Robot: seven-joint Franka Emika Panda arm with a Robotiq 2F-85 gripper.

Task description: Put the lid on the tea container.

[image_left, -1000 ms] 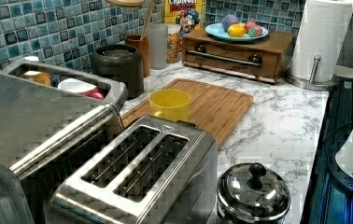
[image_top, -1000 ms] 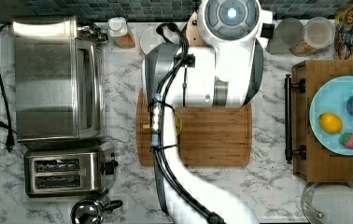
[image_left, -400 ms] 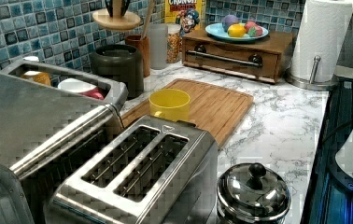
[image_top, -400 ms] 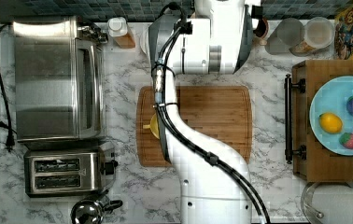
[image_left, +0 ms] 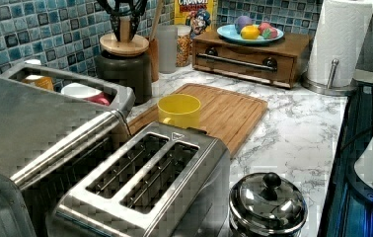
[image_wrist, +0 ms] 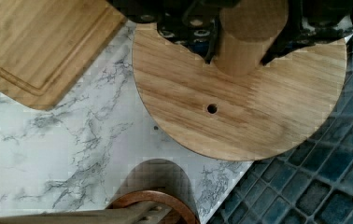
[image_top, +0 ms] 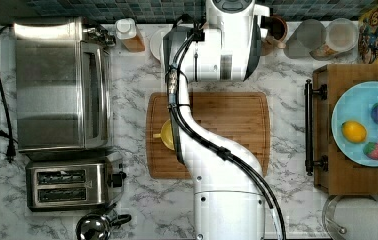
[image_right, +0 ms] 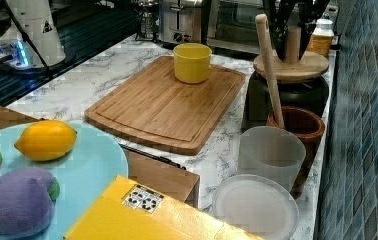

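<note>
Clamped by its knob between the fingers (image_right: 293,37), the wooden lid (image_right: 292,65) is held level on the rim of the tea container (image_left: 124,75) at the tabletop's (image_left: 293,133) tiled back edge, so it can seat squarely.

Wooden lid (image_left: 124,44) atop black tea container (image_left: 124,75)

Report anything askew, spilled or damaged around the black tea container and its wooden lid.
Nothing looks spilled or damaged. The round wooden lid, gripped at its knob by the gripper, sits level on or just above the black tea container. The yellow cup stands upright on the bamboo cutting board.
</note>
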